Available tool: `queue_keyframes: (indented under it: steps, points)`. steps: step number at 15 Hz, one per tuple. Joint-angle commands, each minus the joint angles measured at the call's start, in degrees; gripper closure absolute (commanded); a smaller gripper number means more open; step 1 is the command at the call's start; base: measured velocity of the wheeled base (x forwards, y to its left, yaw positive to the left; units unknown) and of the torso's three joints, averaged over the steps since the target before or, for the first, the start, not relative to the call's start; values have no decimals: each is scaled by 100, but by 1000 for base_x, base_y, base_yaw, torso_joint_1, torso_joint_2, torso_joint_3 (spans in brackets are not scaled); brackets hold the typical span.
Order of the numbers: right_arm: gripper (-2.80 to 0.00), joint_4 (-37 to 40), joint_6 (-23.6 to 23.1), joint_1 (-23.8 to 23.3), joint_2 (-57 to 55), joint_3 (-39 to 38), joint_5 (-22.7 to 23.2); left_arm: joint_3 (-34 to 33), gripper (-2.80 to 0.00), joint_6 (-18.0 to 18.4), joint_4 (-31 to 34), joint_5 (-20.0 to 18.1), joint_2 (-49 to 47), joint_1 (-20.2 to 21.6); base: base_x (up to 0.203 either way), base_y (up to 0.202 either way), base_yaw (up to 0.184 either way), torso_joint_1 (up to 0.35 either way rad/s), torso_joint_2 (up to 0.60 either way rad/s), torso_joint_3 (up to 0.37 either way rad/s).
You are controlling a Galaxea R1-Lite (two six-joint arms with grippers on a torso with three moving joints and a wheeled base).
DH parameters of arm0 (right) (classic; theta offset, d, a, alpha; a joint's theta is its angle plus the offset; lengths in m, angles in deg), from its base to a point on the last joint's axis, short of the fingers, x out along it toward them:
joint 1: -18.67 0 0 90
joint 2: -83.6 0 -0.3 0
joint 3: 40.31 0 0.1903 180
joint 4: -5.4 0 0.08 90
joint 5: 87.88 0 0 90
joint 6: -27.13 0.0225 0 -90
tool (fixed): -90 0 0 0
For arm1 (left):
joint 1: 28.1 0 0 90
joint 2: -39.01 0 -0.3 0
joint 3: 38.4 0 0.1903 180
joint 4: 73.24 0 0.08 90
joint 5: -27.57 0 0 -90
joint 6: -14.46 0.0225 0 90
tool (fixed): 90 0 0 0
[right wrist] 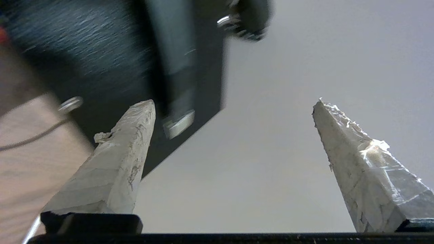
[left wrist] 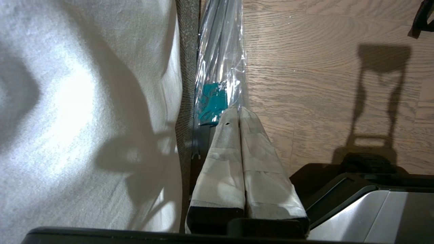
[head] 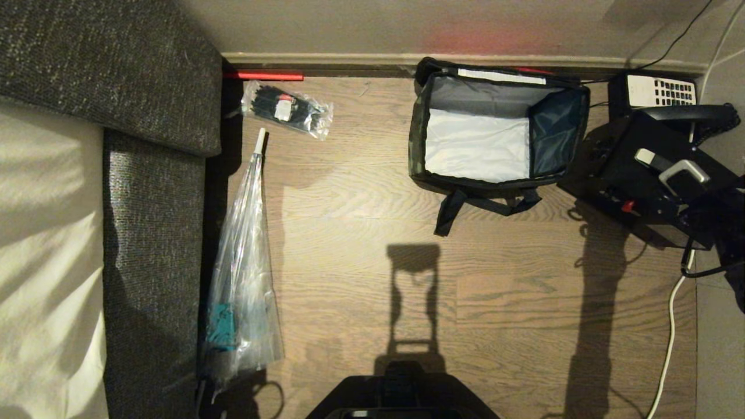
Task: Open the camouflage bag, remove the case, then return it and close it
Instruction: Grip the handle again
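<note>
While the camouflage bag (head: pixel 497 134) sits open on the wooden floor (head: pixel 361 244) against the far wall, I can see its pale interior holds nothing. Its black straps trail toward me. The case (head: pixel 657 174), a black rigid box with a whitish-tipped bar on top, rests on the floor just to the right of the bag, tilted at an angle and partly over the edge of my head view. Behind it sits a black desk telephone (head: pixel 655 90) with a white keypad, and cables run nearby.

My right gripper (right wrist: pixel 234 142) is beside the case, partly in the head view at its right edge. Its taped fingers (right wrist: pixel 115 162) stand spread wide and hold nothing; the case's dark corner shows close beyond one of them, blurred. My left gripper (left wrist: pixel 239 115) is parked low at my left, fingers pressed together and empty, pointing at a clear plastic-wrapped umbrella (head: pixel 244 267) lying along the grey sofa (head: pixel 151 192).

I judge the case is out and the next job is to pick it up again and return it. The risks as I see them: the case lies askew, so a grip near one corner could let it swing or slip. It is nearly as wide as the bag, so lowering it crooked could catch the soft rim and fold the wall inward. The loose cables and the telephone are close enough to snag or knock.
</note>
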Motion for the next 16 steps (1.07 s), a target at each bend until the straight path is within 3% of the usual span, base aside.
queue_keyframes:
  steps: [1,3,8,16]
  points:
    - [-280,-100,1,10,-200,-57,-74,-9,0,0,-1,2,0,-2,0,0,0,0,0,0]
    - [-280,-128,34,10,-238,-58,-313,0,0,0,-1,2,0,-2,0,0,0,0,0,0]
    - [-280,-514,191,10,-736,241,-321,-1,0,0,-1,-6,0,-2,0,0,0,0,0,0]
    - [-280,-553,276,1,-1523,1400,-316,-3,0,0,-1,2,0,-2,0,0,0,0,0,0]
